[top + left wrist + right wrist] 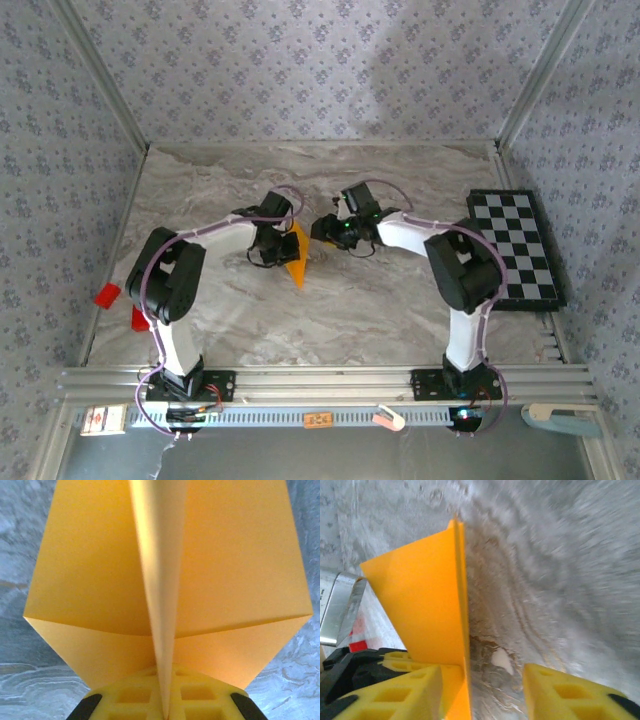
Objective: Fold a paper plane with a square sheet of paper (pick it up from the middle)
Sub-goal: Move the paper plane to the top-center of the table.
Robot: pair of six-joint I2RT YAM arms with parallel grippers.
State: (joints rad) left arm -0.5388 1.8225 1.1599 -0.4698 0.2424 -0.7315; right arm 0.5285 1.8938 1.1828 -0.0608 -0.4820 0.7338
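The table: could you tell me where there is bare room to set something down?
Free on the table: the strip along the back wall; the near patch between the arms. Crowded: the middle, where left gripper and right gripper meet at the paper; checkerboard right, red blocks left.

A grey-and-white marbled tabletop [340, 310] spreads under the jaws in soft, even light. Beyond the jaws stands a back wall [250, 70] papered in pale grey with small floral motifs; matching walls close in to the left [50, 200] and right [600, 150] of them. Slim metal posts [100, 75] mark the far corners. Well right of the jaws lies a black-and-white checkerboard [515, 245]. Left of them, at the table's edge, sit small red blocks [107, 295]. Nearer than the jaws runs a slotted aluminium rail [320, 385].
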